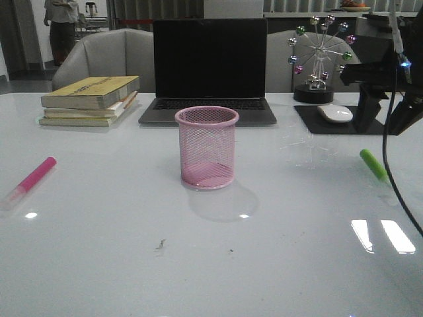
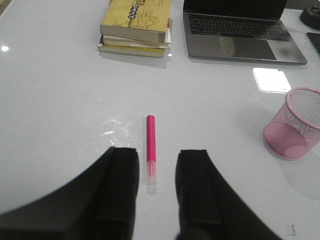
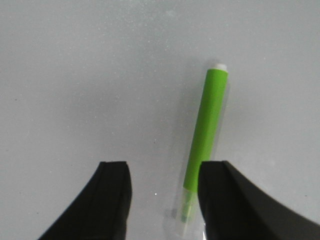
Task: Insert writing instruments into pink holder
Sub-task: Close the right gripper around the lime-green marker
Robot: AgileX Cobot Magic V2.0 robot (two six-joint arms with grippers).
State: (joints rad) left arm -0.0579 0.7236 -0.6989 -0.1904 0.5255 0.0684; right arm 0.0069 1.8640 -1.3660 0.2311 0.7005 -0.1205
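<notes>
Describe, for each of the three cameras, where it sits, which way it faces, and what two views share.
Front view: behind the table, facing forward over the pink mesh holder toward the laptop; a dark arm at right.
Left wrist view: on the left arm, looking down between open fingers at the pink highlighter.
Right wrist view: low, open fingers beside the green highlighter.
Shared: front and left wrist show holder, laptop, books.

green marker (image 1: 374, 165): cap end is fading out near the dark cable (image 1: 396, 191), right of front view.
pink marker (image 1: 30, 182): pale cap is blurring into the table at the left edge.
laptop (image 2: 240, 27): screen is getting cut off at the top, left wrist view.
person (image 1: 63, 23): head is being cropped, upper left.
</notes>
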